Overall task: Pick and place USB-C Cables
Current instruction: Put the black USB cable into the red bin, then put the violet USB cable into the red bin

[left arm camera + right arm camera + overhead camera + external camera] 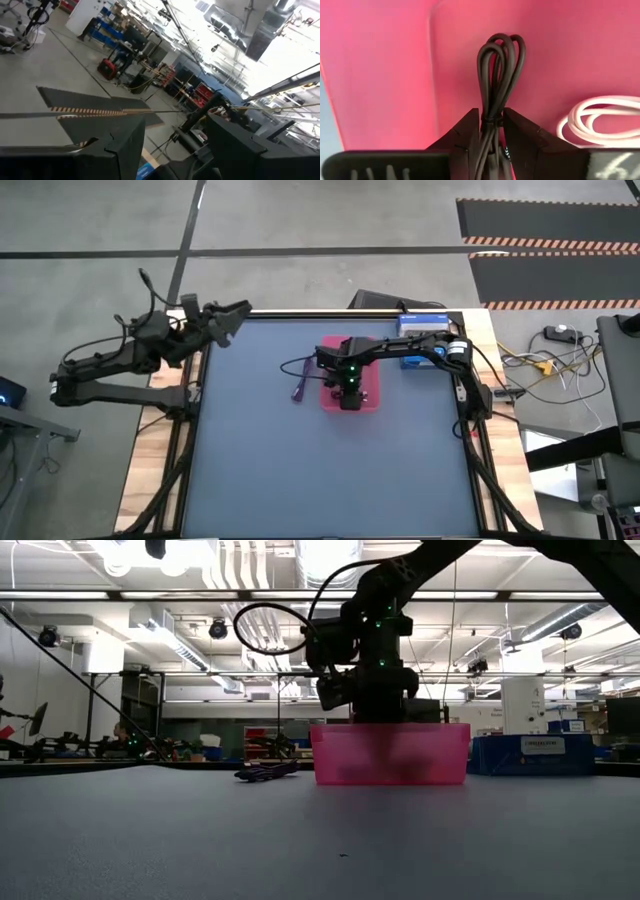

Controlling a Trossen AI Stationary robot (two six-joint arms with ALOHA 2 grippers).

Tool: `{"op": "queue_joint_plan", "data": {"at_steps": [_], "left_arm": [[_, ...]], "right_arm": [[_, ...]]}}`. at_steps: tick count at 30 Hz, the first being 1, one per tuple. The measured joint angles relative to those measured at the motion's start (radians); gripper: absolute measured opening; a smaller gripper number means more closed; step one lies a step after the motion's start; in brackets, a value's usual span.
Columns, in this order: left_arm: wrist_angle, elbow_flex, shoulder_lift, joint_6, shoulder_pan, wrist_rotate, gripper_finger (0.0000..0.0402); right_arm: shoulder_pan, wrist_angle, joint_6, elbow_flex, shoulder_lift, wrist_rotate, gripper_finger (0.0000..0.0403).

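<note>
Step in hand: by the look of it, setting the black bundled USB-C cable (495, 95) down into the translucent pink plastic tray (440, 755).
Doing it well: the loops already hang over the tray's pink floor, so the cable should be let go low and clear of the tray wall, beside the white one and not on top of it, so that nothing springs out over the rim.
Right end effector (491, 131): inside the tray, fingers clenched narrowly on the black cable at its tie band; the looped end sticks out beyond the fingertips.
White coiled USB-C cable (600, 117): lying on the tray floor, just beside the right end effector.
Purple bundled USB-C cable (299, 389): on the dark blue desk (300, 480), near the tray's left side, outside it, not yet picked.
Teal cable: not made out in any view.
Left end effector (232, 320): well apart from the tray, moving high above the desk's far left corner, fingers spread and holding nothing.
</note>
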Motion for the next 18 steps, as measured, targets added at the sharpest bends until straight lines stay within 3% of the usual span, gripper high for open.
{"op": "queue_joint_plan", "data": {"at_steps": [9, 18], "left_arm": [[-0.007, 0.0, 0.053, -0.006, 0.0, -0.003, 0.0195], [-0.156, 0.0, 0.131, -0.087, 0.0, -0.003, 0.0195]], "right_arm": [[0.0, -0.083, 0.028, 0.041, -0.018, 0.0, 0.008], [-0.001, -0.133, 0.105, 0.065, -0.19, 0.0, 0.0081]]}}
